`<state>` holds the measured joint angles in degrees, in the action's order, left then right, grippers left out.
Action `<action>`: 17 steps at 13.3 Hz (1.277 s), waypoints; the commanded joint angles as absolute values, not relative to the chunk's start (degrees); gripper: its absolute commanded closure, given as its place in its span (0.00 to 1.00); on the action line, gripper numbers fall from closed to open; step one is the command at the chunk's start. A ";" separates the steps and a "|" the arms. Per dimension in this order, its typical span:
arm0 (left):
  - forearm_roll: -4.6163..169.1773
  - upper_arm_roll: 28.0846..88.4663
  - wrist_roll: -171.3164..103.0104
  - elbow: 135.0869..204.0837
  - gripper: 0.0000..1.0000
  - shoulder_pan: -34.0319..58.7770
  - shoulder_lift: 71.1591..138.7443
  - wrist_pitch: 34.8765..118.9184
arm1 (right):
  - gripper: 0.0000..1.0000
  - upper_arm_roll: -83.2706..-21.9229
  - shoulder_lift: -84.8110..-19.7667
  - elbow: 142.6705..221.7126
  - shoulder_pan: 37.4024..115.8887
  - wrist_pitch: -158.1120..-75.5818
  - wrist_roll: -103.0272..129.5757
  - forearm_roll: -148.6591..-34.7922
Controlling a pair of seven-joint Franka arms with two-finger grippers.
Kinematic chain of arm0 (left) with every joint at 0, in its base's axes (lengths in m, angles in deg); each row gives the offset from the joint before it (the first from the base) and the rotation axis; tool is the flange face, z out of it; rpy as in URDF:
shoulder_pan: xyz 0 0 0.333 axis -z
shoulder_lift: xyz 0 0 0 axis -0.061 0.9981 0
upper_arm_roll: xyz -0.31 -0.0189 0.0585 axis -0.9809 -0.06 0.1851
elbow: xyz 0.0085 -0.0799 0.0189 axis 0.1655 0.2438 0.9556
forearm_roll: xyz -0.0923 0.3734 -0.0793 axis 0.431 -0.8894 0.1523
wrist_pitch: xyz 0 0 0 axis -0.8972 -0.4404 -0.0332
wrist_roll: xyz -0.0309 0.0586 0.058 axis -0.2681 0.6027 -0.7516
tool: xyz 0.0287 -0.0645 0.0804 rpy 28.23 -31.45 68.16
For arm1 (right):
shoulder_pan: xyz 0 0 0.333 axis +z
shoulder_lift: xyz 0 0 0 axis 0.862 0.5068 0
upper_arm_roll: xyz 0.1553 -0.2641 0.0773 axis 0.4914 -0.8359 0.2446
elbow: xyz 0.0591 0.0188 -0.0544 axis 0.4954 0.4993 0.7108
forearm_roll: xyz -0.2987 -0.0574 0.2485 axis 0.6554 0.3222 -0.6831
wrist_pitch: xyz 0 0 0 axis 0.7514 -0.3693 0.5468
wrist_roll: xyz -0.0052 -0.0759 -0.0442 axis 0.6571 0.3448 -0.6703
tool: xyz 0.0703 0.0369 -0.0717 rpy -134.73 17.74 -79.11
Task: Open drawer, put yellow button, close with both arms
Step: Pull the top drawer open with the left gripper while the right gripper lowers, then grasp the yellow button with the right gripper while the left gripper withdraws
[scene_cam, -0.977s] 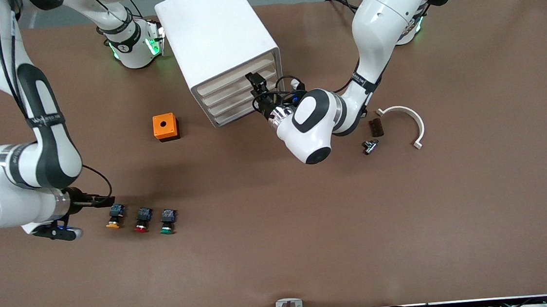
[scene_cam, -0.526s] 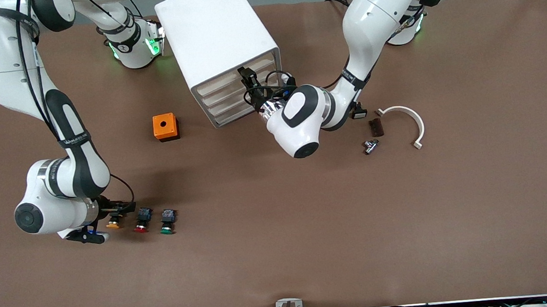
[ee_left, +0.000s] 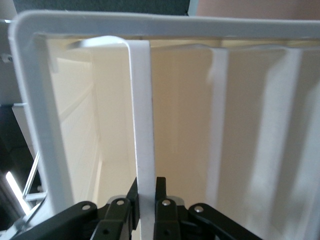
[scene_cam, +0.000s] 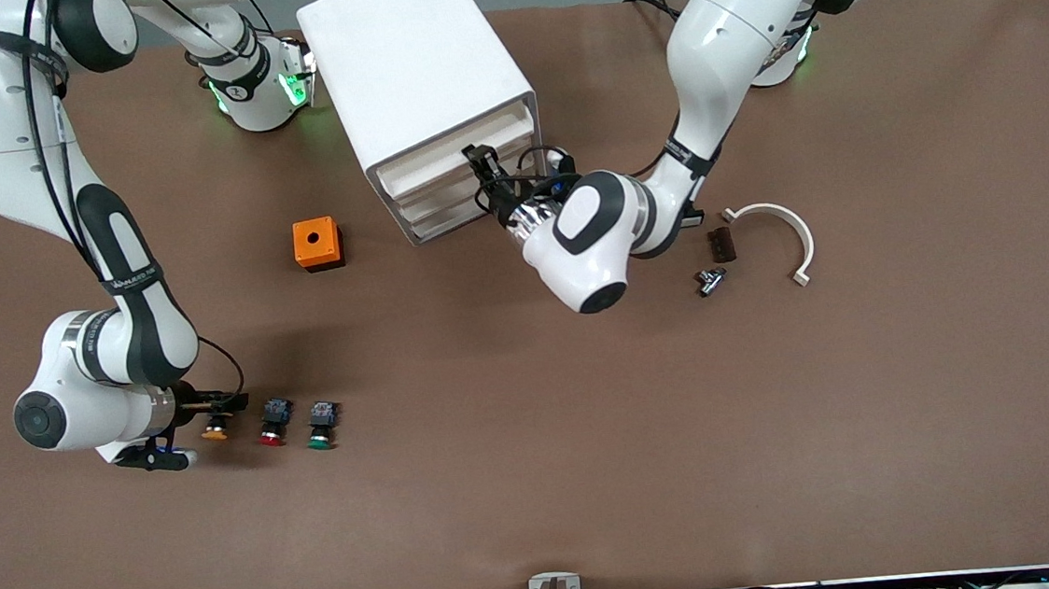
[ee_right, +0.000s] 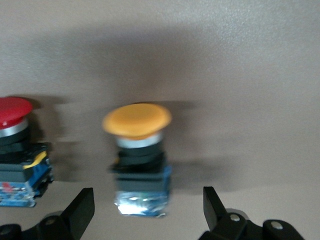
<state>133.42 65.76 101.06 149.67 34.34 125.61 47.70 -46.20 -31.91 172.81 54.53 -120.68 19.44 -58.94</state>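
Yellow-orange and mushroom-capped, the yellow button (ee_right: 138, 161) lies on the brown surface (scene_cam: 592, 439) at the right arm's end, beside the red button (scene_cam: 272, 425), between the spread, released fingers of the right tool (scene_cam: 215, 408), which could nudge it sideways or clip that neighbour if they close off-centre. Its black body and blue rear block look small and light, so it may roll. At the cabinet (scene_cam: 422, 87), the left tool (scene_cam: 480, 169) is clenched on the front lip of the drawer (ee_left: 143, 125), and a skewed pull could slip off or drag the cabinet.
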 commanded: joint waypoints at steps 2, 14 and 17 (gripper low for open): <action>133.67 65.97 97.23 147.13 0.91 28.29 126.00 47.54 | 0.06 -45.39 -30.75 171.50 54.10 -120.67 18.48 -60.07; 131.05 65.79 93.43 144.49 0.00 19.77 123.89 45.97 | 0.95 -42.85 -33.55 168.70 54.71 -115.16 19.62 -61.02; 124.90 65.61 92.38 141.51 0.00 14.24 123.28 40.96 | 0.95 -42.84 -37.42 164.92 56.02 -102.95 27.95 -67.53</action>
